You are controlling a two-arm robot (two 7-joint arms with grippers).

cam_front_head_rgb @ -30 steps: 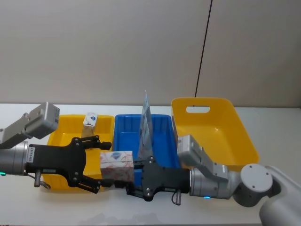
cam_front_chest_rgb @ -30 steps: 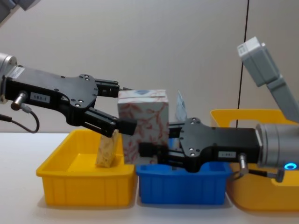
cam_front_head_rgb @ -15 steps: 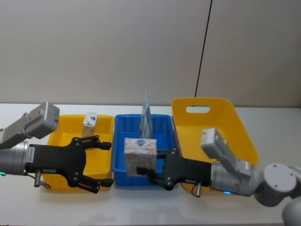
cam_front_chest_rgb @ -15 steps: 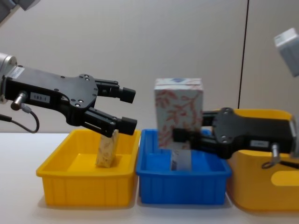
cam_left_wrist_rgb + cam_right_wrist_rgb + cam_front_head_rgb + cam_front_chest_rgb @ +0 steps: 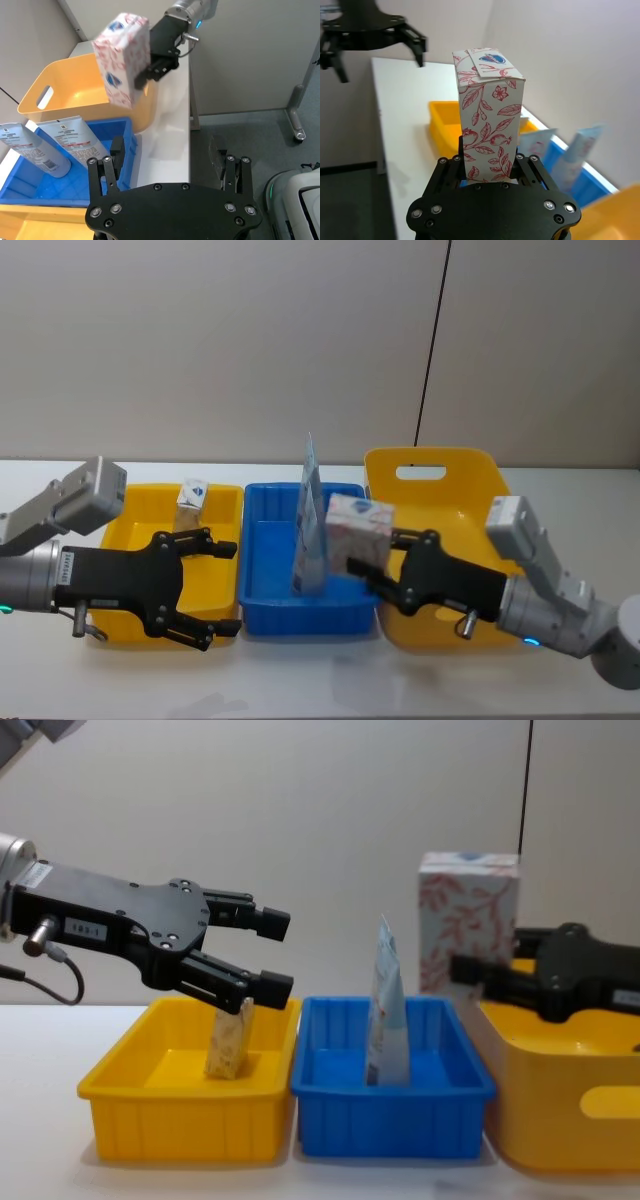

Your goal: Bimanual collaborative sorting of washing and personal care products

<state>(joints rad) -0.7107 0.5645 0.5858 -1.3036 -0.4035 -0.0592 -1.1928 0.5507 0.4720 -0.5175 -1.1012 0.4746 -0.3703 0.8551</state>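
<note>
My right gripper (image 5: 372,568) is shut on the lower end of the white carton with red leaf pattern (image 5: 358,530), holding it upright in the air. The carton (image 5: 468,923) hangs over the seam between the blue bin (image 5: 395,1125) and the large yellow bin (image 5: 560,1105). My left gripper (image 5: 226,590) stands open and holds nothing above the small yellow bin (image 5: 128,528). A tan patterned carton (image 5: 229,1038) leans inside that bin. A pale blue tube (image 5: 386,1010) stands in the blue bin, and the left wrist view shows a white tube (image 5: 75,142) leaning beside it.
The three bins sit side by side on the white table (image 5: 560,485), the large yellow one with a handle slot (image 5: 420,473) at the right. A dark seam (image 5: 432,340) runs down the wall behind. Bare table lies in front of the bins.
My right gripper has carried the red-leaf carton rightward and upward, from beside my left gripper to the large yellow bin's near-left edge. The left arm has stayed still and open.
</note>
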